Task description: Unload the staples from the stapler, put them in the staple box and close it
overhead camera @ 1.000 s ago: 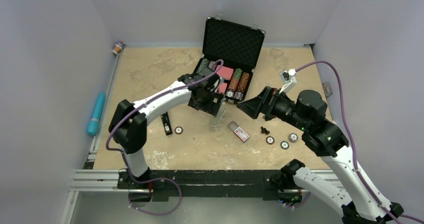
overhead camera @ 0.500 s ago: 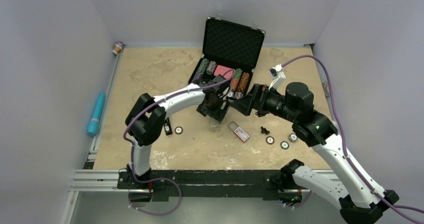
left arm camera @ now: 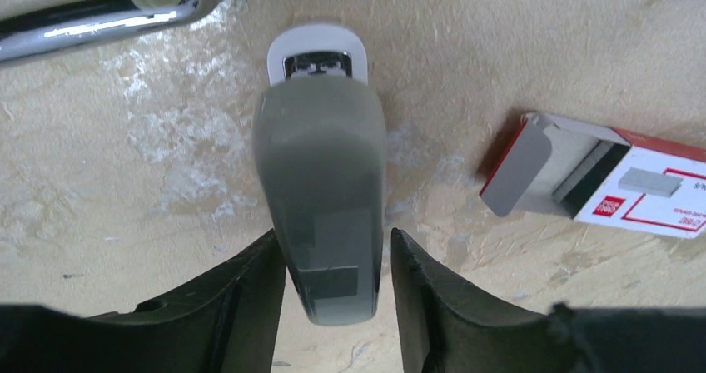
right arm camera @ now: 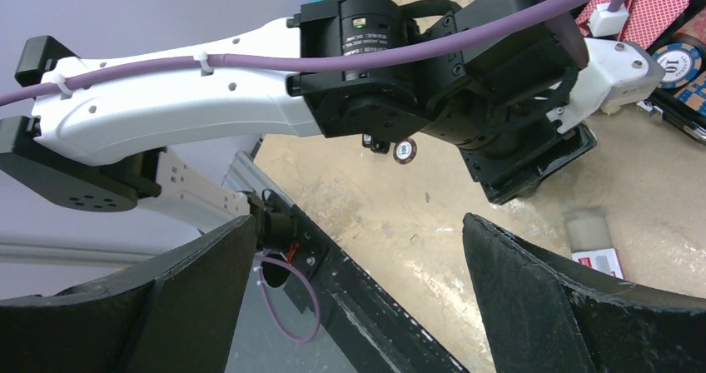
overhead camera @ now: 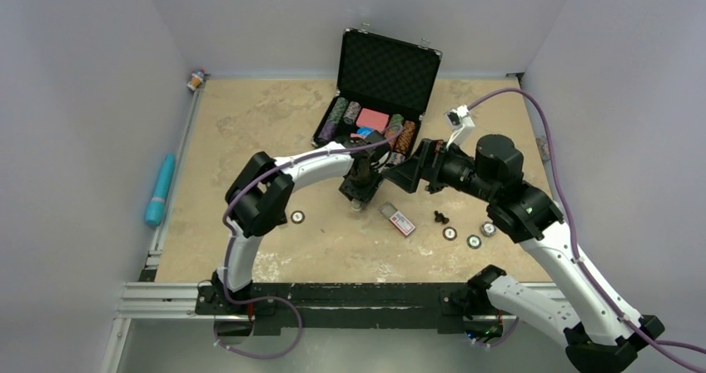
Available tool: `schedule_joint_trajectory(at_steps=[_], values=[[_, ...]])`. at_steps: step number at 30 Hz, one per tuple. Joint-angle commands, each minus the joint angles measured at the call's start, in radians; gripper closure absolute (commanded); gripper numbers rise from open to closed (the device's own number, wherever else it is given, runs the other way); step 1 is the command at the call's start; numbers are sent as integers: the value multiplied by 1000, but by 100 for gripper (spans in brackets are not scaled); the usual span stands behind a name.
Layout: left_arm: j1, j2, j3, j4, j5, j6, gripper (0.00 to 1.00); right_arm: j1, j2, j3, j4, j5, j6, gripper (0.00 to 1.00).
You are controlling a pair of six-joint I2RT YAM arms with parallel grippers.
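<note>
Between the dark fingers of my left gripper (left arm camera: 335,238) stood the stapler (left arm camera: 320,165), at mid-table just near of the open case (overhead camera: 390,61). The fingers flanked its rear end closely, but I could not tell whether they pressed on it. My right gripper (right arm camera: 358,223) hung released, its fingers spread wide with nothing between them, just right of the left one and pointed toward it.

Under them lay the table (overhead camera: 250,131), a tan, mottled board with pale scuffed patches, walled in by plain grey panels on the left, right and far sides. A blue tube (overhead camera: 160,188) lay off the board's left edge.

My left wrist camera alone showed the stapler's form: a smooth grey body, rounded and tapering toward the rear, over a white base with a bit of silver metal at the tip. From overhead I saw it only as a sliver under the gripper. That wrist view also gave me the staple box (left arm camera: 599,190), red and white card, its flap open, lying near the stapler's right, and a curved chrome bar (left arm camera: 100,19) at the far left.

From the right wrist I saw the left arm's (right arm camera: 191,106) white shell and purple cable. Only the top camera showed the loose poker chips (overhead camera: 474,241) scattered on the near right.
</note>
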Motion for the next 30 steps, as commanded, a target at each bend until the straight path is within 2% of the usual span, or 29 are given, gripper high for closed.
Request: schedule_joint_trajectory(at_steps=[1,3,5,6,12,21,26,30], values=[[-3,46,61,-5,-18,35,52,-4,3,39,25,-21,-27,1],[-3,52,65,-4,-18,37,68,-2,5,39,24,-24,-30,1],[-2,58,80,-26,-17,33,95,-3,4,40,21,-26,-32,1],[-2,55,84,-35,-17,29,100,-3,5,40,18,-26,-33,1],[-2,-34,55,-54,-5,2,100,-4,-2,41,15,-26,-39,1],[5,-240,41,-120,121,-72,100,-3,-48,44,35,-17,-39,1],[29,-346,31,-125,277,-126,100,-2,-104,43,103,-31,15,1],[56,-466,6,-62,401,-190,100,-3,-116,37,173,-96,58,1]])
